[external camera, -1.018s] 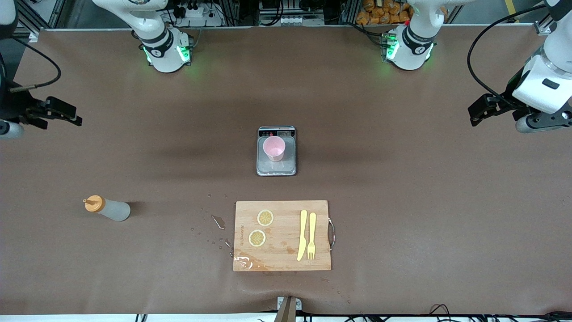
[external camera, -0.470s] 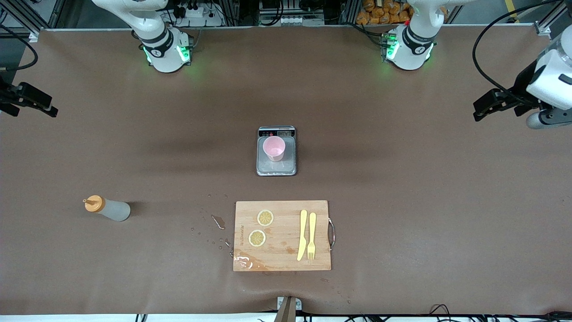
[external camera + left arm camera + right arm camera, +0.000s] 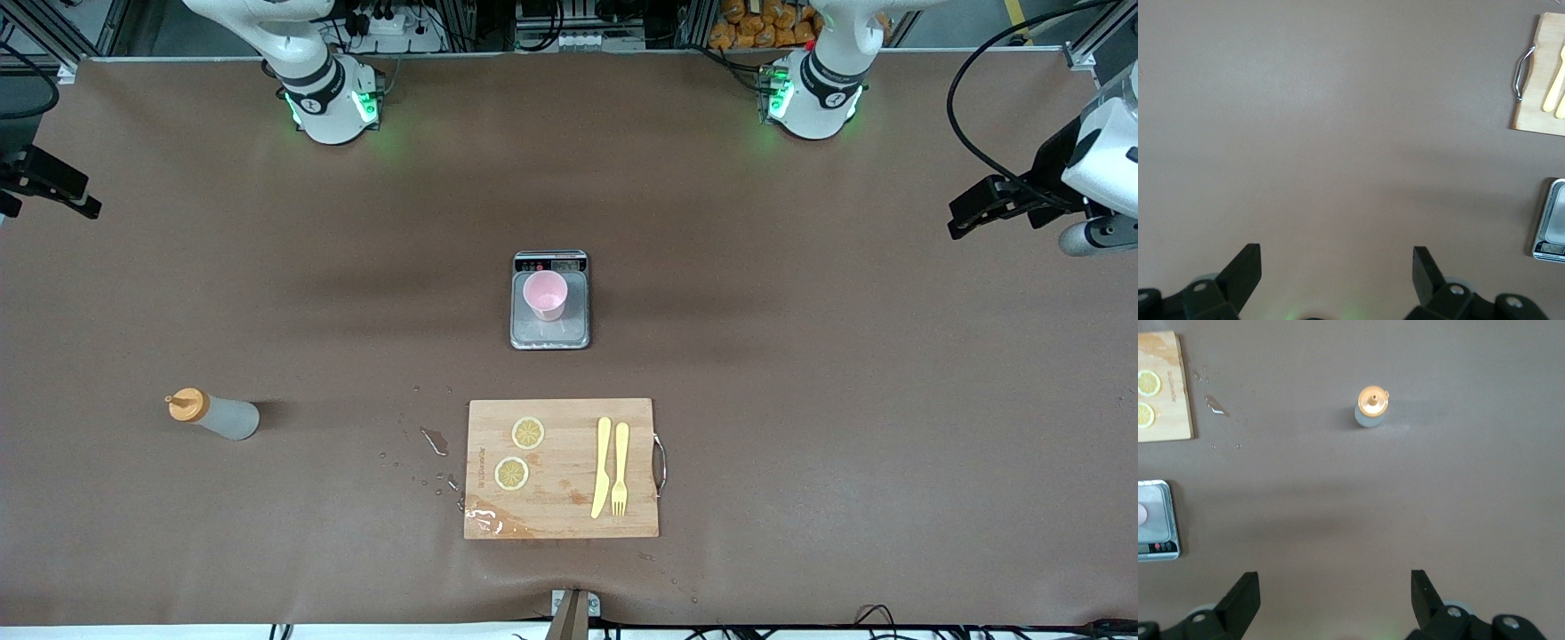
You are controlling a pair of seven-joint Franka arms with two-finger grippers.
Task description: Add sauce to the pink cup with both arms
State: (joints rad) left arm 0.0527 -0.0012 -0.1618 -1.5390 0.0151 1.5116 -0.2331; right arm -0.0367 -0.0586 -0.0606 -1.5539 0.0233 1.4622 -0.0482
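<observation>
Both jaws spread (holding nothing), sauce and pink cup well apart from them

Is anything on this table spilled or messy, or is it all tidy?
One thing stands out: small puddles and droplets of clear liquid lie on the brown table beside the wooden cutting board, toward the right arm's end, and the board's near corner looks wet. Everything else sits neatly.

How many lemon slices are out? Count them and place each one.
2. Both lie on the cutting board, at its end toward the right arm. One lemon slice is farther from the front camera; the other lemon slice lies just nearer. None seems hidden.
</observation>
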